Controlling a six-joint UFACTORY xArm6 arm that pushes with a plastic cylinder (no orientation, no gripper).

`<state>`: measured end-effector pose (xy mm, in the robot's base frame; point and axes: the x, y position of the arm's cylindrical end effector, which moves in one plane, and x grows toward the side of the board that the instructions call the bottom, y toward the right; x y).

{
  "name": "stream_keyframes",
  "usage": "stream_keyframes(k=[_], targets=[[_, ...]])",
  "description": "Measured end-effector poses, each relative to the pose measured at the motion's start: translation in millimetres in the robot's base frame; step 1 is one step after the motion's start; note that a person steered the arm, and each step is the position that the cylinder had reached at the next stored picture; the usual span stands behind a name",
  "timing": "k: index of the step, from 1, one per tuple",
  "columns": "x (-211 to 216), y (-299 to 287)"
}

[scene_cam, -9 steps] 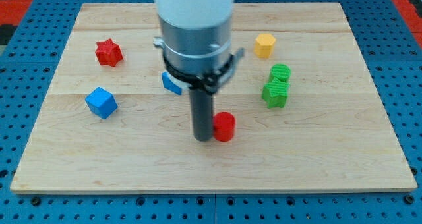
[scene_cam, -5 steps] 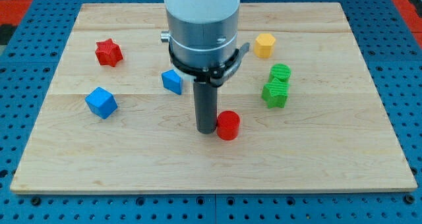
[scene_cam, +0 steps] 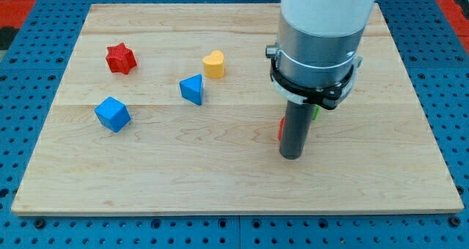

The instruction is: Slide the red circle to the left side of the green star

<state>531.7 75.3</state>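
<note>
My tip (scene_cam: pixel 292 155) rests on the wooden board (scene_cam: pixel 146 168), right of its middle. The red circle (scene_cam: pixel 281 129) shows only as a thin red sliver at the rod's left edge; the rod hides the rest. Whether the tip touches it cannot be told. Of the green star only a small green sliver (scene_cam: pixel 316 111) shows at the rod's right edge, under the arm's collar. The arm's body covers the space above it.
A yellow heart (scene_cam: pixel 213 64) and a blue triangular block (scene_cam: pixel 192 89) lie left of the arm. A blue cube (scene_cam: pixel 112 113) and a red star (scene_cam: pixel 121 58) lie on the view's left.
The arm moved to the view's right, and the red circle moved right with it. The arm now covers the green blocks and the yellow block at the right; a yellow heart has come into view.
</note>
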Motion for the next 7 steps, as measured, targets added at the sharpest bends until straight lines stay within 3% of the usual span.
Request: stream_keyframes(k=[4, 7], targets=[[-46.9, -5.0], [-10.0, -8.3]])
